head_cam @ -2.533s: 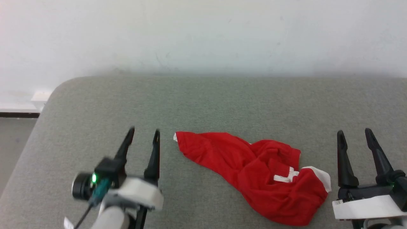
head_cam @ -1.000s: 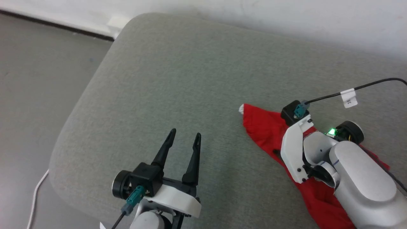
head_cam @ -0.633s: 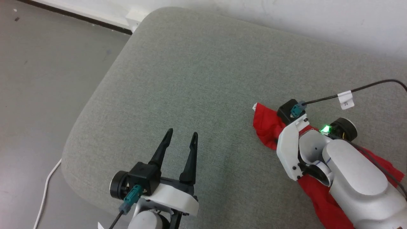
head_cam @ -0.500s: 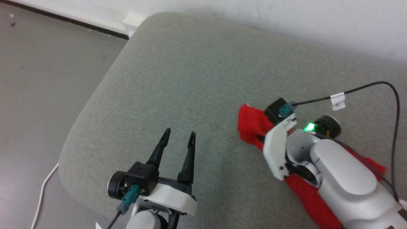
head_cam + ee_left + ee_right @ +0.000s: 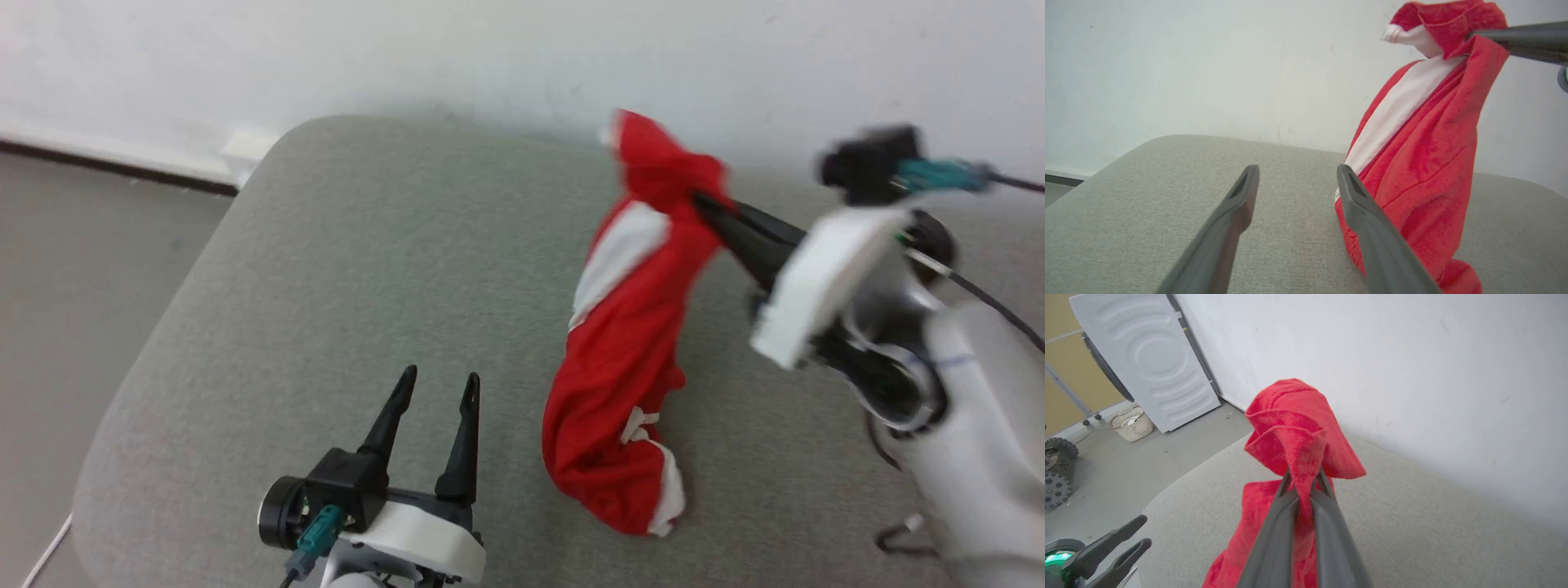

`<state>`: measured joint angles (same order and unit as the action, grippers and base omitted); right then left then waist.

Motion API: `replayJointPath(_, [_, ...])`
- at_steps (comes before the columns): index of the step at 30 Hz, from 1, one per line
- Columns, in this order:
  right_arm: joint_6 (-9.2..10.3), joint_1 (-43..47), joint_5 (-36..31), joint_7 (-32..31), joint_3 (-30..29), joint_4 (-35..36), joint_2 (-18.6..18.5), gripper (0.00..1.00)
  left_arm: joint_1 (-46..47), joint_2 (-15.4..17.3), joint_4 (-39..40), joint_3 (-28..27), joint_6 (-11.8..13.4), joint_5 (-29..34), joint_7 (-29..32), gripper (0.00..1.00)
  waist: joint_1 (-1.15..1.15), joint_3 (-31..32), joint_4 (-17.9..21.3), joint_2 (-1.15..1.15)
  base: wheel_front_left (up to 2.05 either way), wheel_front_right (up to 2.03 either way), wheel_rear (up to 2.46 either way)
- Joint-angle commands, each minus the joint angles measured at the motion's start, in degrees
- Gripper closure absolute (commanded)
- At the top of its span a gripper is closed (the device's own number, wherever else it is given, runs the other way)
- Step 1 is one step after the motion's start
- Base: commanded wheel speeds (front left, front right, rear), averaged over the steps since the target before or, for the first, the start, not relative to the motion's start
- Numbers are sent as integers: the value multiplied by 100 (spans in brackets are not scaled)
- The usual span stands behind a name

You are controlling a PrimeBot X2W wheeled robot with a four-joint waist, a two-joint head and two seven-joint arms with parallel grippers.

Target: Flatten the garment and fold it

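Shorts (image 5: 620,367): red and bunched into a long drape. They hang from the right claw (image 5: 709,204) over the middle of the cushion (image 5: 367,269), and the low end lies crumpled on it toward the near edge.
Right claw: pinched almost closed on a fold of red cloth near the top of the drape. A loose flap stands above the fingers.
Left claw (image 5: 437,380): spread wide and holding nothing. It sits low by the cushion's near edge, just beside the hanging cloth.
Stripe (image 5: 616,253): a white band runs down the upper part of the drape, on the side facing the left claw.
Handling: probably light, limp and not fragile. Held at one point, the shorts will sag, twist and hide their own edges.
Where to hold: a second grip on an outer edge looks best, along the stripe or at the low end, so the two claws can spread the cloth. Where the waistband lies in the bundle cannot be told.
Risk: the thin pinch may slip, or a grip may catch two layers.
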<state>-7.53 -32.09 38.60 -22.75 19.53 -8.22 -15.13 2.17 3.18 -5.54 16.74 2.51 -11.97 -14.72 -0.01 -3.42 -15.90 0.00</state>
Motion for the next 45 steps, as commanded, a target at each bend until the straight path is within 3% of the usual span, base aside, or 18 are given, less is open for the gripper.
replayJointPath(1, [4,218,-1,-13,-119,0,-38,100,-51,-25,22,-31,-36,77,-28,0,1,200,322,0,0,0,0])
replayJointPath(5, [4,943,-260,101,-1243,-218,-192,100,6,-26,74,-59,-58,99,-28,0,1,36,475,0,0,0,0])
replayJointPath(12, [4,1094,-1429,1035,-3205,-1668,-195,100,195,-28,66,-1,-102,100,-28,0,1,-213,510,0,0,0,0])
replayJointPath(13, [4,1037,-1618,1136,-3434,-1879,-150,66,207,-29,60,4,-102,95,-28,0,1,-228,511,0,0,0,0])
replayJointPath(14, [4,992,-1818,1199,-3564,-2061,-120,0,215,-29,53,10,-100,86,-28,0,1,-241,515,0,0,0,0])
replayJointPath(18, [4,828,-2316,1477,-3657,-2493,-2,0,235,-29,33,44,-79,47,-28,0,1,-254,562,0,0,0,0])
replayJointPath(22, [4,815,-2495,1878,-3359,-2389,53,0,236,-29,35,75,-55,-2,-28,0,1,-183,673,0,0,0,0])
replayJointPath(28, [4,1434,-2344,2853,-2666,-1125,169,0,174,-30,48,170,-120,-258,-28,0,1,-5,865,0,0,0,0])
replayJointPath(31, [4,2093,-2370,3253,-2534,-280,341,0,162,-30,-127,399,-318,-370,77,0,1,1,980,0,0,0,0])
replayJointPath(38, [4,3374,-2580,3584,-2819,1074,1026,0,479,117,-380,1198,-846,-566,1626,0,1,-151,1306,0,0,0,0])
replayJointPath(45, [4,3532,-2712,3461,-2753,1370,1148,0,1172,424,-723,1734,-964,-719,3179,0,1,-451,1700,0,0,0,0])
